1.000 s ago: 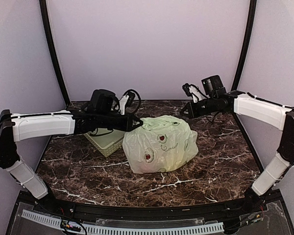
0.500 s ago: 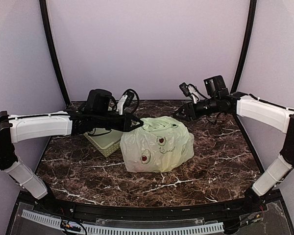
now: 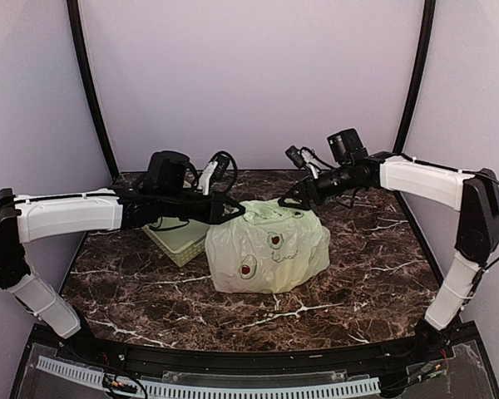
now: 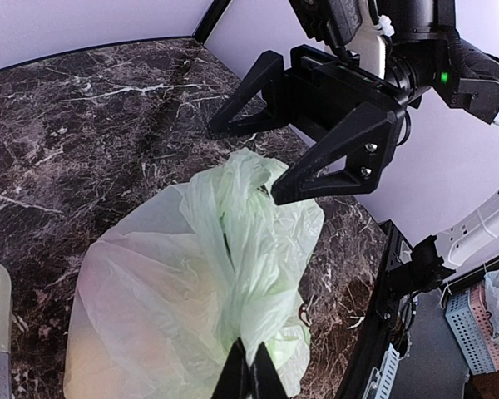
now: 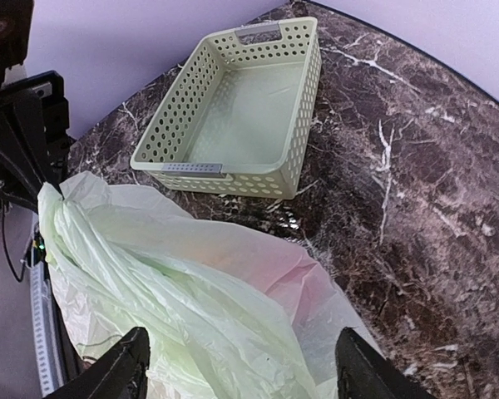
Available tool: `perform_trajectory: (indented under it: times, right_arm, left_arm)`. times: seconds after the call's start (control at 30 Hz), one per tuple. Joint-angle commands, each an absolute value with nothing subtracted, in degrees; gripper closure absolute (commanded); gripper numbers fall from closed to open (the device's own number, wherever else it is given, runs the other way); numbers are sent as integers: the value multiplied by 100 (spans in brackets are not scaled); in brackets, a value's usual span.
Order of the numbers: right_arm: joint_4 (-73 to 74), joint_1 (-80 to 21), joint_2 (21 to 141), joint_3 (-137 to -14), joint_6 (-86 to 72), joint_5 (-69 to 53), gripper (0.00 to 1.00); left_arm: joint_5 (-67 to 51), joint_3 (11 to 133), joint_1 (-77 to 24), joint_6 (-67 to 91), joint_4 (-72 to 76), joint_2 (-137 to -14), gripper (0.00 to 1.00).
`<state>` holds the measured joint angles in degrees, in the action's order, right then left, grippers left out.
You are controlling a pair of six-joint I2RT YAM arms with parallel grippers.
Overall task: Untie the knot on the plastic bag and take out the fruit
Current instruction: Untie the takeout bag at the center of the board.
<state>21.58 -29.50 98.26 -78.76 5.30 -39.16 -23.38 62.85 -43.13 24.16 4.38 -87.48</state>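
The pale green plastic bag point(image 3: 270, 249) sits mid-table, closed and bulging. The fruit is hidden inside; only faint pink and orange tints show through the film point(image 5: 316, 283). My left gripper point(image 3: 235, 209) is shut on a bunched strip of plastic at the bag's upper left; its fingertips point(image 4: 249, 378) pinch that fold. The bag's top is a crumpled ridge point(image 4: 233, 208), and I cannot make out the knot in it. My right gripper point(image 3: 288, 199) hovers open just over the bag's top right, with the plastic point(image 5: 191, 283) spread below and between its fingers point(image 5: 129, 362), nothing held.
A pale green perforated basket point(image 3: 175, 241) stands behind and left of the bag, partly under my left arm; in the right wrist view the basket point(image 5: 241, 108) is empty. Dark marble table point(image 3: 374, 249), walls close on three sides.
My right gripper has opened and swung left, from beside the bag to over its top. The bag has slumped slightly leftward. The left gripper keeps its grip in nearly the same place.
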Motion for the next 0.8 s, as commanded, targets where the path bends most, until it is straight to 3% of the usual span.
perform_trajectory:
  times: [0.0,0.13,0.3,0.77]
  right_arm:
    - [2312,-2988,10026,-8102,782,-4281,33]
    - [2299,-2988,10120,-8046,787,-4198,55]
    - [2075,-2988,10079,-7862,560,-3937,98]
    - [1587,-2722,9050,-7227,-698,-1760,100]
  left_arm:
    - [-2452,6270,-4310,2329,510,-8719,99]
    - [-2458,6279,-4307,2329,503,-8713,99]
    - [-2357,6276,-4313,2316,436,-8680,99]
    - [-1776,6228,-4285,2424,388,-8472,99]
